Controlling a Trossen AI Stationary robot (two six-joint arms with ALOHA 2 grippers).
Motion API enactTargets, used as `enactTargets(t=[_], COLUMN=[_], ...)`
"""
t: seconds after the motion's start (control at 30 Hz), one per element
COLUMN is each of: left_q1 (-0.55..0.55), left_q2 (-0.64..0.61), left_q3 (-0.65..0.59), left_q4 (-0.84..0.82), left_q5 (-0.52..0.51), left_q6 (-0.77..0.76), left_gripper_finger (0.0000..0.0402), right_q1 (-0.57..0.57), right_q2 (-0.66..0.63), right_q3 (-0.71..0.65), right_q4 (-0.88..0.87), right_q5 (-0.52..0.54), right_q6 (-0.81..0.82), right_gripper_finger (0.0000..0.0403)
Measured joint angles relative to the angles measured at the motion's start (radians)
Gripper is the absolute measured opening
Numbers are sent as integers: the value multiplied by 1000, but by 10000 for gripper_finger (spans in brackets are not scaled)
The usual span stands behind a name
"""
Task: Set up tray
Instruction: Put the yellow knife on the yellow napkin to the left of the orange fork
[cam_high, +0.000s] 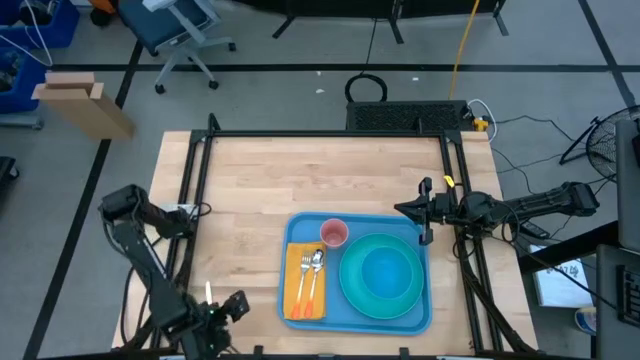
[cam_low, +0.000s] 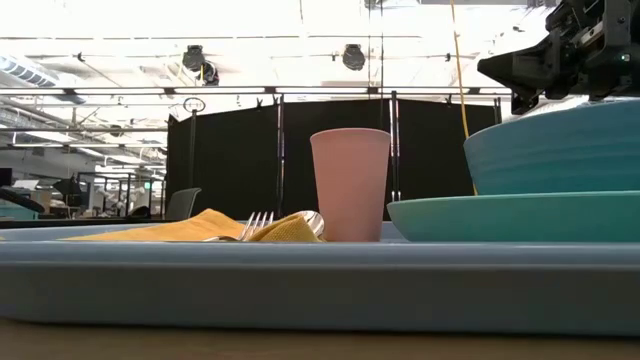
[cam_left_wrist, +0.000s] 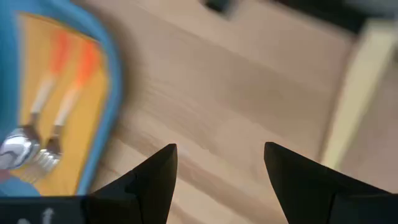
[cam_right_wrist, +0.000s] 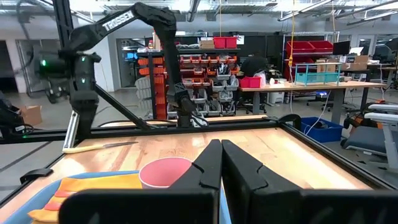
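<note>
I find the tray (cam_high: 358, 318) at six o'clock on the table (cam_high: 260, 190), carrying plate (cam_high: 352, 296), bowl (cam_high: 385, 272), pink cup (cam_high: 334, 234), and fork (cam_high: 305, 278) and spoon (cam_high: 316, 275) on an orange napkin (cam_high: 291, 290). Left gripper (cam_high: 236, 305), at its nine o'clock, stands open and empty. Right gripper (cam_high: 424, 212), at two o'clock, is closed on nothing.

Bare wood lies open left of the tray (cam_high: 420, 318); cup (cam_high: 334, 234), plate (cam_high: 380, 277) and cutlery (cam_high: 312, 272) fill it.
</note>
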Motion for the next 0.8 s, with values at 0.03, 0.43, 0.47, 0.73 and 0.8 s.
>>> enactTargets(t=[0.03,0.43,0.47,0.73,0.8], left_q1=[-15,-137,-145,-154,-155], left_q2=[17,125,125,125,125], left_q3=[0,10,10,-51,-77], left_q4=[-23,-53,-46,25,66], left_q5=[-1,93,94,116,124], left_q6=[16,-30,-30,12,20], left_gripper_finger=[246,246,246,246,246], right_q1=[0,0,0,0,0], right_q2=[0,0,0,0,0], right_q3=[0,0,0,0,0], right_q4=[-1,-25,-25,-24,-24], right_q5=[0,0,2,28,28], right_q6=[3,54,54,53,53], right_gripper_finger=[0,0,0,0,0])
